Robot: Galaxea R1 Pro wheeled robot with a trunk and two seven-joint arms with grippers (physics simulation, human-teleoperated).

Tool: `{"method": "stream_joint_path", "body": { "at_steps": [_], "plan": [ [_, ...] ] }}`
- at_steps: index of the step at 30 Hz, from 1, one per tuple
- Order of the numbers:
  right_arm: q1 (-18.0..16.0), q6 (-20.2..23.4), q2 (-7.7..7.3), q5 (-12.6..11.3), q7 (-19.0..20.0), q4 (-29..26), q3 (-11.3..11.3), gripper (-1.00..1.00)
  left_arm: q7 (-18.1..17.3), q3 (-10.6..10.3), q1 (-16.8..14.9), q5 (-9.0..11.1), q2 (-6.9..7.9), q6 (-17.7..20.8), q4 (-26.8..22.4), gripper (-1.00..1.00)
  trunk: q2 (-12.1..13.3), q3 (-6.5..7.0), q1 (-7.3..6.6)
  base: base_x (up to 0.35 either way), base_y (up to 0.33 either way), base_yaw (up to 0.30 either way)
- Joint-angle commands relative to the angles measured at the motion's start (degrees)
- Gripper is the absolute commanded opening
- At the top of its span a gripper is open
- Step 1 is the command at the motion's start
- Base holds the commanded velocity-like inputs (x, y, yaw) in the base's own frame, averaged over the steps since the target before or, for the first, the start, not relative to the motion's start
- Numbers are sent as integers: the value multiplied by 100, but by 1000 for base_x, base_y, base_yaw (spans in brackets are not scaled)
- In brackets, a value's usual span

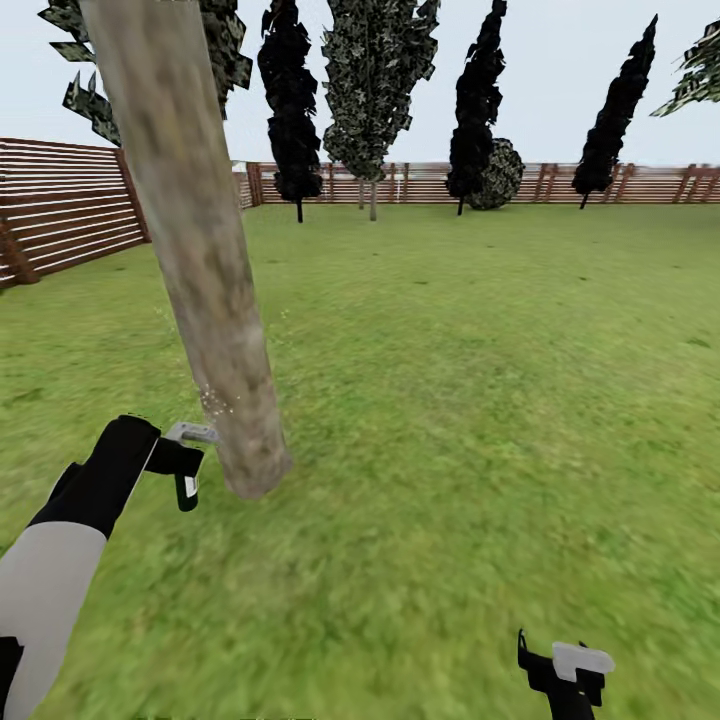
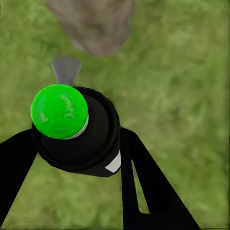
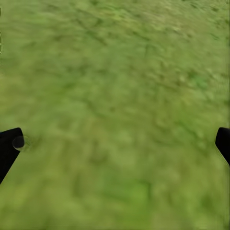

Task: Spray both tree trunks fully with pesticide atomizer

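Blurred green lawn [image 1: 450, 400] runs back to a brown horizontal-slat fence [image 1: 60, 215] that closes the garden on the left and along the far side, with dark jagged trees [image 1: 290, 100] and a round bush [image 1: 498, 175] in front of it under a pale sky. A thick, leaning tree trunk [image 1: 195, 240], pale grey-beige with brownish mottling, rises from the grass close on the left. The left tool [image 1: 190, 462] sits just beside its base, its fingers closed around the pesticide atomizer [image 2: 76, 129], a black bottle with a bright green cap [image 2: 60, 111], pointed toward the trunk's foot [image 2: 93, 24]; pale specks show on the bark near it. The right tool [image 1: 565, 670] hangs low over bare grass [image 3: 115, 115], its fingertips [image 3: 8, 143] spread wide and holding nothing.
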Motion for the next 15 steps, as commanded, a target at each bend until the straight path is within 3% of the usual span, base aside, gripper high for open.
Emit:
{"method": "stream_joint_path", "body": {
  "at_steps": [1, 5, 11, 15],
  "plan": [
    [0, 0, 0, 0, 0, 0, 0, 100, 9, 12, 92, 4, 6, -9, -1, -100, 0, 0, 0, 0, -272, 248],
    [0, 0, 0, 0, 0, 0, -1, 100, 402, 28, 427, 12, 12, -45, 6, -100, 0, 0, 0, 60, -272, 272],
    [0, 0, 0, 0, 0, 0, 0, 100, 468, 33, 491, 126, -131, -62, 7, -100, 0, 0, 0, 179, -243, 276],
    [0, 0, 0, 0, 0, 0, -3, 100, 468, 37, 504, 239, -195, -70, 7, -100, 0, 0, 0, 225, -210, 60]
  ]
}}
